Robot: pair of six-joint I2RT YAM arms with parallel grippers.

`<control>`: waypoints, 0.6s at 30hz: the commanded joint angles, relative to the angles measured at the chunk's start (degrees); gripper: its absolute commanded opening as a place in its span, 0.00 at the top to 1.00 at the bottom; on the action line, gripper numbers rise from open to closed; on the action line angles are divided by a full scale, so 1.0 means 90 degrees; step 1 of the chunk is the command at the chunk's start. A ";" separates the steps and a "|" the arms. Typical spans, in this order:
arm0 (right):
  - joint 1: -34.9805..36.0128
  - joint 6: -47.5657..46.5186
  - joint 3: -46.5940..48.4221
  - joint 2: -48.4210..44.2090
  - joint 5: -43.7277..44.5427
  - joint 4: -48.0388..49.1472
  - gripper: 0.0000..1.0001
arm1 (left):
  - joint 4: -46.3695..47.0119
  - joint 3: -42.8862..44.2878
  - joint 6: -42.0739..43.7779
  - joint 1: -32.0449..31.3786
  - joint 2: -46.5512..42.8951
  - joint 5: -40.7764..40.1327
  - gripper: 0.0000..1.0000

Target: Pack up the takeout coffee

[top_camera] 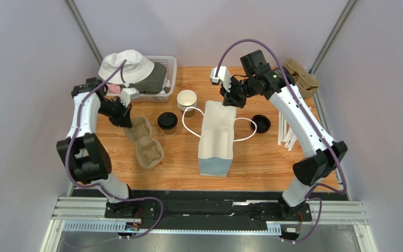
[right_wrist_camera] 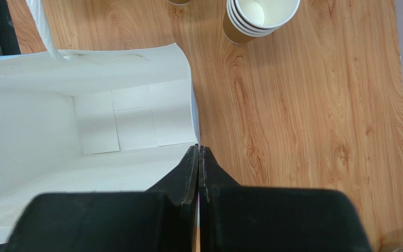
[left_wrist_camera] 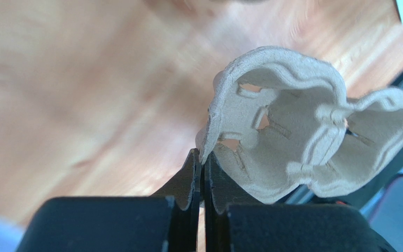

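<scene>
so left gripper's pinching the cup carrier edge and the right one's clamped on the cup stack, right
No: the right gripper grips the rim of the white paper bag, not the cup stack, per the right wrist view. The left gripper does pinch the cup carrier edge.

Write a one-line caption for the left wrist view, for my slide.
Left gripper closed on the rim of a moulded-pulp cup carrier, with the wooden table blurred behind.

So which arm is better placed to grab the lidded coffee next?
Left, probably. The coffee stands nearer the left gripper, though it pinches the cup tray; the right gripper is busy pinching the bag rim.
</scene>
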 commanded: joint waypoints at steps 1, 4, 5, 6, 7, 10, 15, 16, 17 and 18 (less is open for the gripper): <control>-0.0019 0.0372 -0.0150 -0.0578 -0.0009 0.0386 1.00 | -0.1425 0.1723 -0.0139 0.0003 -0.0914 0.0239 1.00; -0.0029 0.0596 -0.0258 -0.0745 0.0021 0.0434 1.00 | -0.1738 0.3070 -0.0724 -0.0094 -0.1081 0.0249 1.00; -0.0029 0.0665 -0.0277 -0.0784 0.0030 0.0473 1.00 | -0.1777 0.3434 -0.0939 -0.0240 -0.1091 0.0220 1.00; -0.0019 0.0723 -0.0297 -0.0842 0.0040 0.0483 1.00 | -0.1748 0.3776 -0.1125 -0.0338 -0.1091 0.0152 1.00; -0.0019 0.0821 -0.0316 -0.0862 0.0040 0.0493 1.00 | -0.1709 0.4418 -0.1533 -0.0465 -0.1110 0.0083 1.00; -0.0019 0.0938 -0.0346 -0.0901 0.0118 0.0513 1.00 | -0.1280 0.5416 -0.2159 -0.1080 -0.1227 -0.0084 1.00; 0.0001 0.1212 -0.0220 -0.0940 0.0265 0.0503 1.00 | 0.0058 0.6152 -0.3070 -0.2436 -0.1530 -0.1066 1.00; 0.0010 0.1280 -0.0171 -0.0940 0.0274 0.0484 1.00 | 0.0146 0.6327 -0.3070 -0.2738 -0.1549 -0.1321 1.00; 0.0020 0.1338 -0.0131 -0.0921 0.0294 0.0435 1.00 | 0.0301 0.6358 -0.2915 -0.3457 -0.1569 -0.1604 1.00; 0.0049 0.1484 -0.0015 -0.0911 0.0371 0.0406 1.00 | 0.0351 0.6397 -0.2798 -0.3870 -0.1579 -0.2293 1.00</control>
